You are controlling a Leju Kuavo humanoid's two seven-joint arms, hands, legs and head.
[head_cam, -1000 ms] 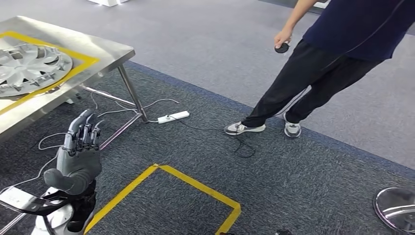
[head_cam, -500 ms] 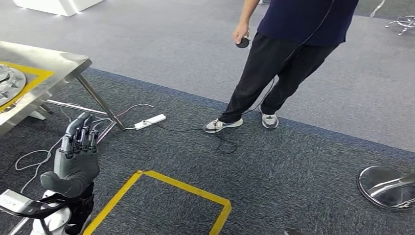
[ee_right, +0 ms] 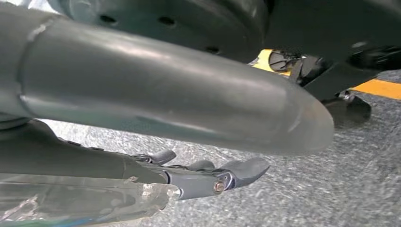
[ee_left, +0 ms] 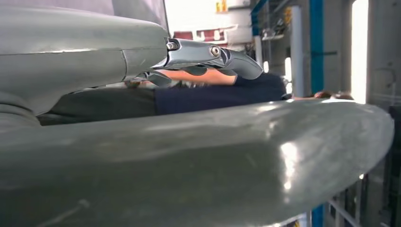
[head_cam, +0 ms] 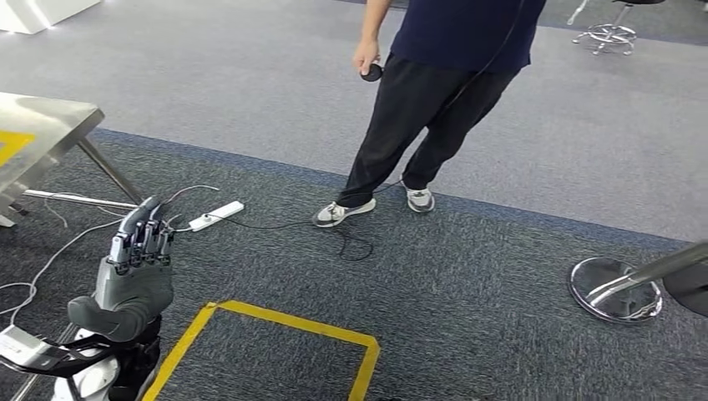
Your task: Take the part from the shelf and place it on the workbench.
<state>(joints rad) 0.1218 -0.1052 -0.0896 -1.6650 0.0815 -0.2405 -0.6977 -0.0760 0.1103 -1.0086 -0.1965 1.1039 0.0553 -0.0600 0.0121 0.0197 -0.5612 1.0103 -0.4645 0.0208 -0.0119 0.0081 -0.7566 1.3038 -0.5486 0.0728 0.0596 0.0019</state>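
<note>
The steel workbench (head_cam: 40, 127) shows just one corner and a leg at the far left of the head view. My left hand (head_cam: 132, 276) is raised at the lower left, fingers straight and together, thumb apart, holding nothing. In the left wrist view the left hand (ee_left: 189, 156) has its thick thumb across the picture and its fingers (ee_left: 213, 54) stretched out, with nothing between them. My right hand (ee_right: 165, 109) hangs over the carpet, its fingers (ee_right: 227, 177) extended and empty.
A person (head_cam: 434, 92) in dark clothes stands ahead, holding a small black object. A white power strip (head_cam: 215, 215) and loose cables (head_cam: 50, 251) lie by the workbench leg. Yellow floor tape (head_cam: 292, 327) marks a square below. A round metal base (head_cam: 616, 288) is at the right.
The camera has turned to the right, so the whole scene slid left; the workbench top with the silver wheel cover left the picture. My left hand keeps the same pose.
</note>
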